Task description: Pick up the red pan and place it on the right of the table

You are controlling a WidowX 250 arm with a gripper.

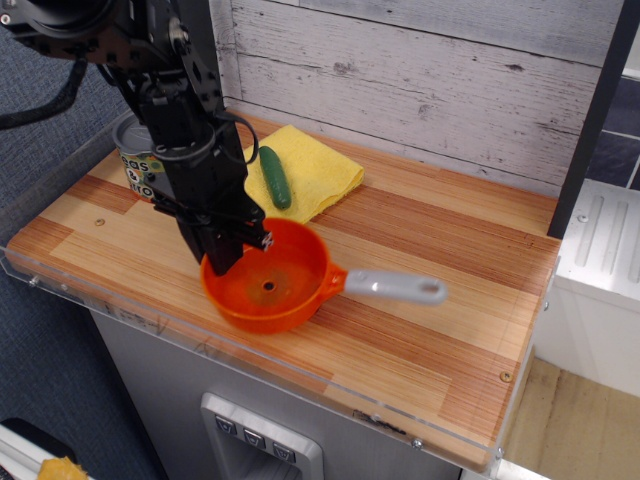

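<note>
Nearest the camera, the clear acrylic rim runs along the front edge of the bench, whose striped light and reddish-brown planks fill most of the view. Left of centre on those planks is the red pan, a shallow orange-red round with a dark dot in its middle; its light-grey handle points toward 3 o'clock and looks slightly blurred. Whether the pan's base rests on the wood or hangs just above it cannot be told. At the pan's 10 o'clock rim the black tool comes down from above, its fingers drawn close together and pinching the pan's wall, one finger inside the bowl and the other outside it. The dark arm rises from the tool toward 11 o'clock and out of the top left corner. Farther back, at 12 o'clock from the pan, a yellow cloth lies flat with a small green cucumber resting on it. At 10 o'clock from the pan, partly hidden behind the arm, a labelled can stands upright. Behind everything is a whitewashed plank wall.
</note>
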